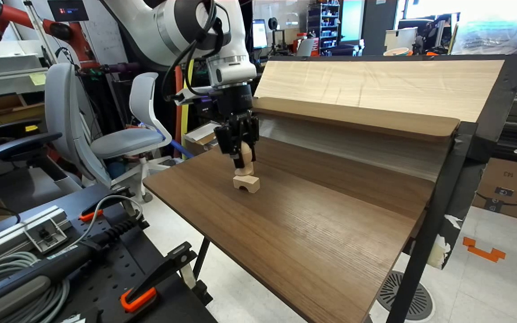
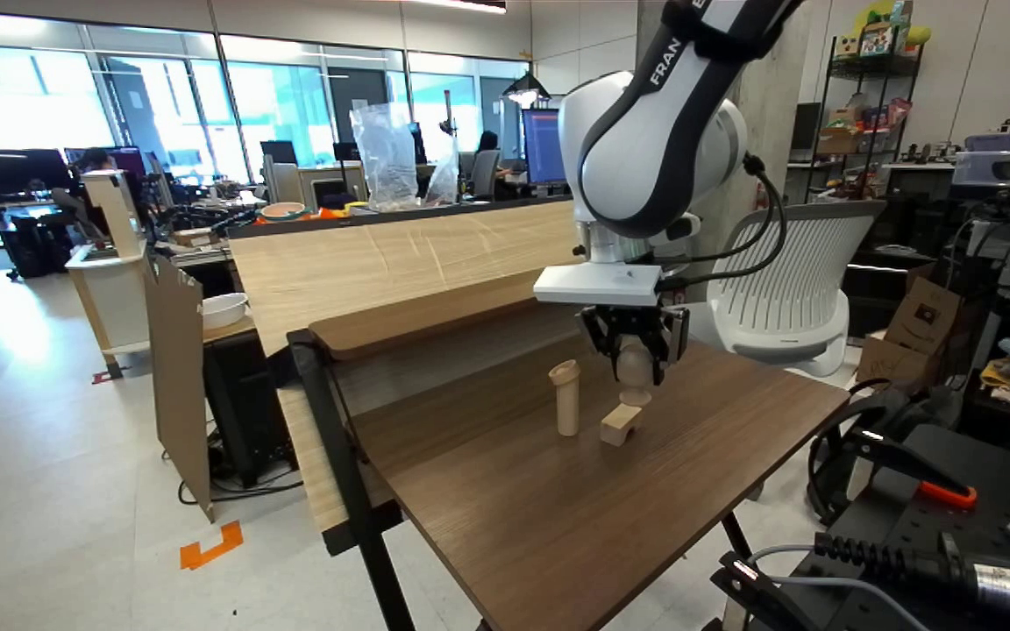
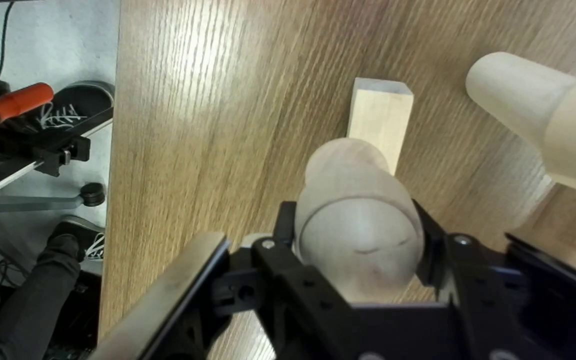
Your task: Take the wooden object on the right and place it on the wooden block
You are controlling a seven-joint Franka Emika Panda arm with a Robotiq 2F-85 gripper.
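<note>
The wooden object, a tan egg-shaped piece with a narrower foot, shows in both exterior views [image 1: 246,153] [image 2: 635,370] and in the wrist view [image 3: 360,245]. My gripper [image 1: 246,158] [image 2: 641,368] [image 3: 355,230] is shut on it, a finger on each side, with its foot pointing down. The wooden block, a small pale piece with an arched notch beneath and no peg visible on it, lies on the table [image 1: 246,183] [image 2: 621,424] [image 3: 381,120]. The foot hangs over or beside one end of the block and partly covers it in the wrist view. Whether they touch, I cannot tell.
A pale wooden cylinder with a wider rim [image 2: 567,407] [image 3: 523,95] stands upright close to the block, on the shelf side. A raised shelf [image 1: 357,116] runs along the back of the brown table [image 1: 312,233]. The table's open edge [image 3: 110,200] shows in the wrist view.
</note>
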